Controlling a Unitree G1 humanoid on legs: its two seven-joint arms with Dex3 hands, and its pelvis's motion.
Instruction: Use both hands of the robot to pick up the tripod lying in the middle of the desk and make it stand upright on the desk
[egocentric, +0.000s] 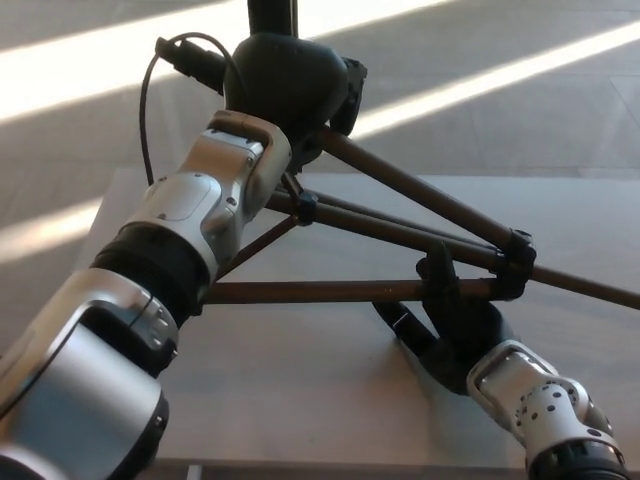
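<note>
The tripod (400, 215) stood tilted over the desk (300, 390), its top gripped by the left hand (285, 85). The right hand (450, 320), fingers open, cupped the near leg; spreading it evenly would steady the stand.

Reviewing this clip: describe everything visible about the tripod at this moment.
The tripod is dark, with brownish tube legs spread over the grey desk, thin braces meeting at a small central collar, and black clamp locks on the legs. Its hub is covered by the left hand. The right hand reaches up from below against the nearest, roughly horizontal leg. The leg tips run out of view.
</note>
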